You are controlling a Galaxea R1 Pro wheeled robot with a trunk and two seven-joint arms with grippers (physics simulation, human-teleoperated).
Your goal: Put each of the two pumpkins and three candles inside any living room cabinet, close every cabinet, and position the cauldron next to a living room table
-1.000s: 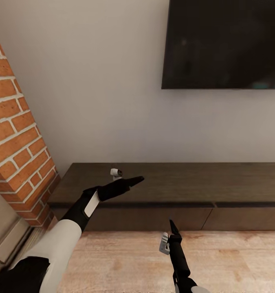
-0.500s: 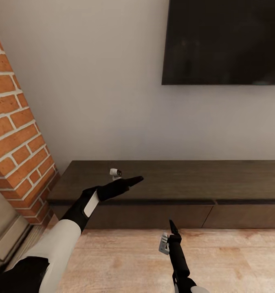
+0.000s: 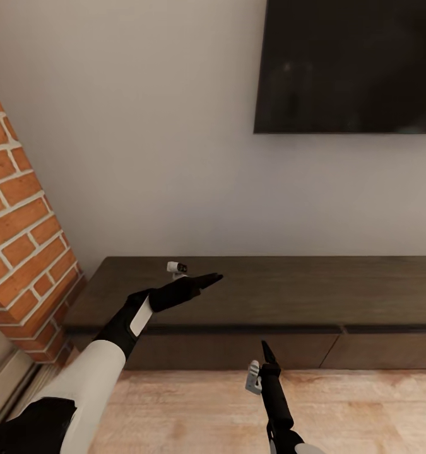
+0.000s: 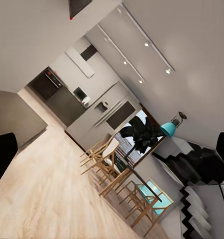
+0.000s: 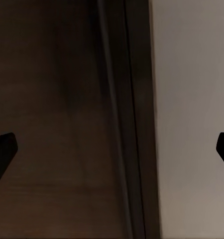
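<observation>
My right gripper (image 3: pixel 264 348) sits nearest me, over the wood floor (image 3: pixel 194 410), pointing at the cabinet (image 3: pixel 288 290). In its wrist view the two fingertips stand at opposite edges of the frame, so its jaws are spread, with nothing between them. The drawer fronts (image 3: pixel 238 350) lie just ahead of it, flush and closed as far as I can see.

My left gripper (image 3: pixel 209 277) hovers above the cabinet top, farther out than the right. Its wrist view also shows dark fingertips well apart, released and empty, looking out across the room toward a dining table (image 4: pixel 127 172) and chairs.

Beyond both grippers are the wall and a dark screen (image 3: pixel 351 66); a brick column (image 3: pixel 23 239) stands left of my left arm.

Progress, as I judge it: neither gripper carries anything. The cabinet top shown is bare. Whether any item is already stored inside, I cannot tell.
</observation>
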